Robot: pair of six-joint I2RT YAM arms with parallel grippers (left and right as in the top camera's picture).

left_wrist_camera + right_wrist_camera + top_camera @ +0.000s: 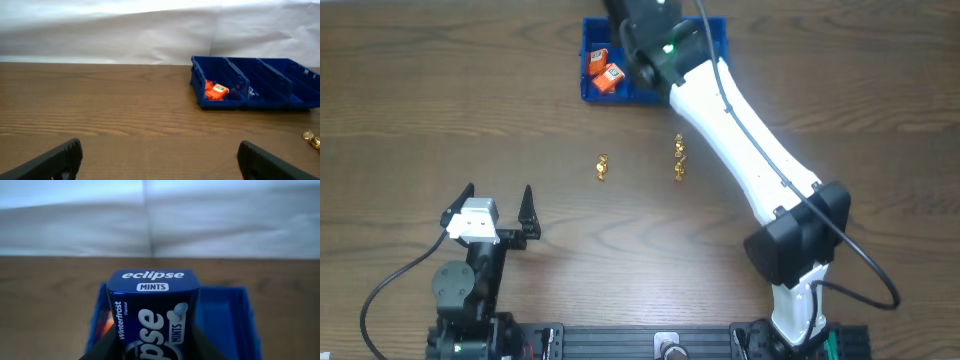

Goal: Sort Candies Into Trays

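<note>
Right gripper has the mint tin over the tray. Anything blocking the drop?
Nothing visible does. The right gripper holds the dark blue mint tin above the blue plastic compartment tray. The orange candy packets lie in the tray's end compartment, off to one side of the tin. The tray floor straight under the tin is hidden.

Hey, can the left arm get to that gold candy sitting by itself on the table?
Probably yes. The left gripper is open, and bare table lies between it and the lone gold candy. The right arm runs farther right, up to the tray, clear of that path.
</note>
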